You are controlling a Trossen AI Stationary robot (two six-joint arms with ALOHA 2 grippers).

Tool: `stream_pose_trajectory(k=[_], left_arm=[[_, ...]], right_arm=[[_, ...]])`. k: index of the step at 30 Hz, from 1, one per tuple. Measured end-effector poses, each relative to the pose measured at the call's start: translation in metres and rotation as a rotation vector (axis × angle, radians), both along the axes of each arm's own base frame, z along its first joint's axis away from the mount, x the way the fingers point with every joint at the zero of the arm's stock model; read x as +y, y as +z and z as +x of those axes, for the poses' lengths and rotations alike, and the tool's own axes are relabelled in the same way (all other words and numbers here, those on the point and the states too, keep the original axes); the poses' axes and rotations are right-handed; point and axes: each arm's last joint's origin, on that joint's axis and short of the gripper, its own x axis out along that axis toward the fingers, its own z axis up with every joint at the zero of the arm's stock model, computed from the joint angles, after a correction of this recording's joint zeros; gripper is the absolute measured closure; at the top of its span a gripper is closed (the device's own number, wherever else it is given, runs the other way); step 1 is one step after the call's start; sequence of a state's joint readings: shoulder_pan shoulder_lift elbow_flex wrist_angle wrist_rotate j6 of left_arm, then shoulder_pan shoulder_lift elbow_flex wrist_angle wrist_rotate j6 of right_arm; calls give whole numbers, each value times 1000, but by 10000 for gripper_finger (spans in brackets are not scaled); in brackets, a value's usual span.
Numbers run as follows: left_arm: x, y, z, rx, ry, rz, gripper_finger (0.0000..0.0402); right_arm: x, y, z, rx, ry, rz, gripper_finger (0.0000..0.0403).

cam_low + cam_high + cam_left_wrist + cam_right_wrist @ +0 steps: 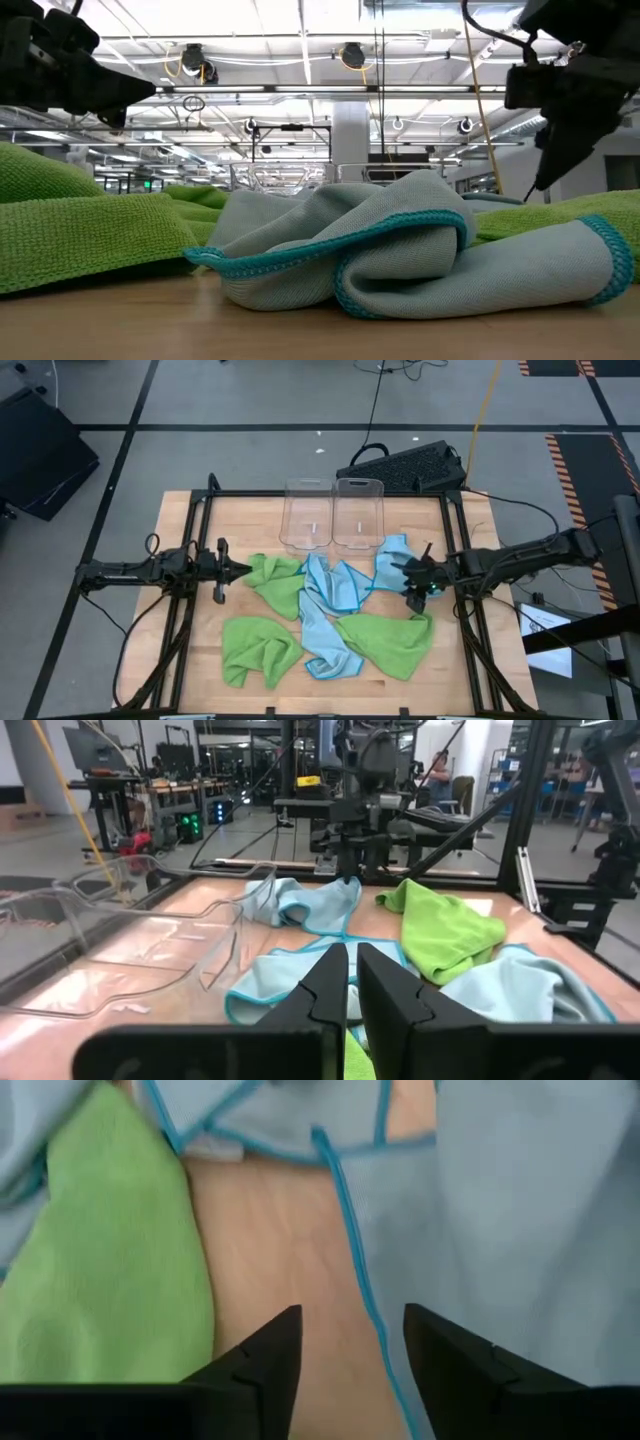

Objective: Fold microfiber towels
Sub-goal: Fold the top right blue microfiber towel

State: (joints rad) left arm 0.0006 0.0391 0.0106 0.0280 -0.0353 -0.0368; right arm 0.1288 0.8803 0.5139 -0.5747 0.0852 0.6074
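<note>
Fingers of the right gripper [350, 1355] stand apart over a blue towel's [520, 1230] teal hem, holding nothing.
Left fingers [345, 990] are pressed together, empty, by a green towel [275, 582]. Towels lie crumpled and overlapping mid-worktop [180, 600]; a pinch here could miss the thin hem, or drag a neighbouring towel along.

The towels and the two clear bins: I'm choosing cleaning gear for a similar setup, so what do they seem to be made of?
The light blue towels look like soft microfiber cloth: fine napped weave, limp folds, a stitched teal edge. The lime green towels show the same short fuzzy pile. The two clear bins appear to be glossy transparent plastic, since the wooden table shows through their walls.
</note>
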Motion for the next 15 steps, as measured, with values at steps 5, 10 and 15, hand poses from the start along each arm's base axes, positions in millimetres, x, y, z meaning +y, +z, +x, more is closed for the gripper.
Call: stream_pose_trajectory(k=[5,10,15], left_arm=[[0,0,0,0,0,-30,371],[0,0,0,-1,1,-30,371],[0,0,0,-1,0,-45,371]], right_arm=[[6,-9,13,-7,-19,-48,227],[9,-16,31,-70,-80,-102,227],[14,-27,39,-65,-112,-199,227]])
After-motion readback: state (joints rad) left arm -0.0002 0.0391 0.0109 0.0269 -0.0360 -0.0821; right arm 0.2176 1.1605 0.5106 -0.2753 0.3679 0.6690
